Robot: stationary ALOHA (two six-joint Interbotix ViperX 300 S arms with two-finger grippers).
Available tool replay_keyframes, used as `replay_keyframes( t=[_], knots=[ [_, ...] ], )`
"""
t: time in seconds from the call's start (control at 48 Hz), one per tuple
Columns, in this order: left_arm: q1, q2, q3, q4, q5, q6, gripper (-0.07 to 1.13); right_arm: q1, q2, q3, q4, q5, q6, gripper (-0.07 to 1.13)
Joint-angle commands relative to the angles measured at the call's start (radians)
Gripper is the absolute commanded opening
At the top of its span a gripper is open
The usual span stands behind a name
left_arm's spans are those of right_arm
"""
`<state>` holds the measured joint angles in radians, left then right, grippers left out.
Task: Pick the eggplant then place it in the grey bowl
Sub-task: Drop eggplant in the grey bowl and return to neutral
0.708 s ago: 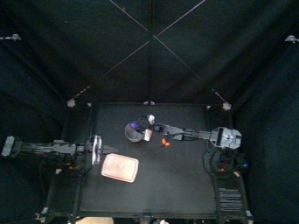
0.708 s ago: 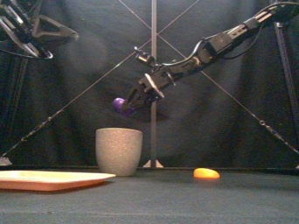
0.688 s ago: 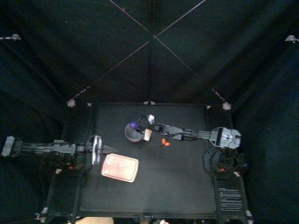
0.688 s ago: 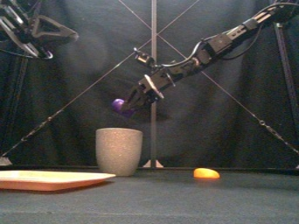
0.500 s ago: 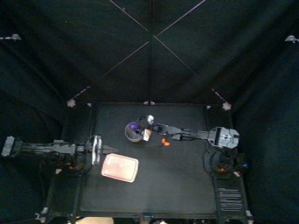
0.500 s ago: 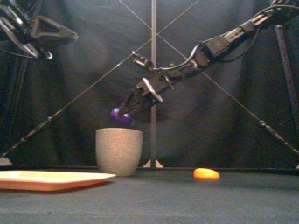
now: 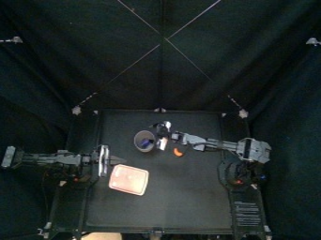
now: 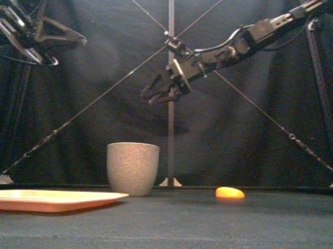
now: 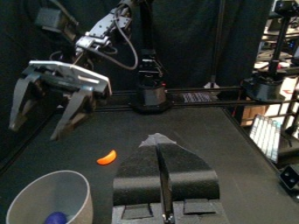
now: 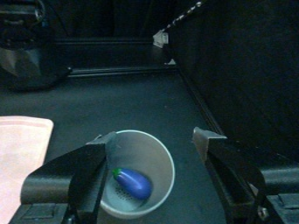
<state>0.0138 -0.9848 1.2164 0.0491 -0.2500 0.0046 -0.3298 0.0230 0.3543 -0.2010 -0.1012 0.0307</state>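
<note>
The purple eggplant [image 10: 135, 182] lies at the bottom of the tall grey speckled cup [image 8: 131, 167], on its side; the left wrist view also shows the eggplant [image 9: 52, 218] there. My right gripper [image 8: 159, 93] hangs open and empty well above the cup's mouth, a little to its right. From above, the right gripper [image 7: 160, 134] sits at the cup's [image 7: 145, 141] back right rim. In the right wrist view its fingers [image 10: 87, 179] frame the cup [image 10: 138, 171]. The left gripper [image 9: 160, 140] rests shut at the table's left, raised.
A small orange toy [image 8: 229, 193] lies on the table right of the cup, also seen as the orange toy [image 7: 178, 151] from above. The flat pink tray [image 7: 129, 179] sits front left of the cup, near the left arm [image 7: 51, 158].
The right gripper held the eggplant just above the cup; it has opened, the eggplant has dropped into the cup, and the gripper has risen. The left arm stayed still.
</note>
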Motion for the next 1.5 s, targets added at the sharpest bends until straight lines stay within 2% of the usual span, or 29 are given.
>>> replay_keyframes(
  t=[0.021,0.271,0.417,0.583,0.917,1.292,1.5],
  knots=[
    [0.002,0.000,-0.015,0.002,-0.005,0.002,-0.03,0.046,-0.161,0.092,0.049,-0.052,0.000,1.01],
    [0.006,-0.017,-0.012,0.002,-0.005,0.003,-0.03,0.206,-0.445,0.356,0.123,-0.202,0.000,1.01],
    [0.008,-0.021,-0.011,0.008,-0.005,0.003,-0.03,0.301,-0.604,0.485,0.126,-0.204,-0.002,1.01],
    [0.009,-0.021,-0.009,0.008,-0.005,0.003,-0.03,0.354,-0.778,0.604,0.126,-0.204,-0.002,1.01],
    [0.008,-0.023,-0.008,0.009,-0.005,0.003,-0.03,0.379,-1.049,0.778,0.129,-0.187,0.000,1.01],
    [0.009,-0.023,-0.003,0.009,-0.005,0.003,-0.03,0.379,-1.101,0.787,0.129,-0.032,0.000,1.01],
    [0.009,-0.023,-0.002,0.012,-0.005,0.003,-0.02,0.377,-1.112,0.784,0.127,-0.020,0.000,1.01]
  ],
)
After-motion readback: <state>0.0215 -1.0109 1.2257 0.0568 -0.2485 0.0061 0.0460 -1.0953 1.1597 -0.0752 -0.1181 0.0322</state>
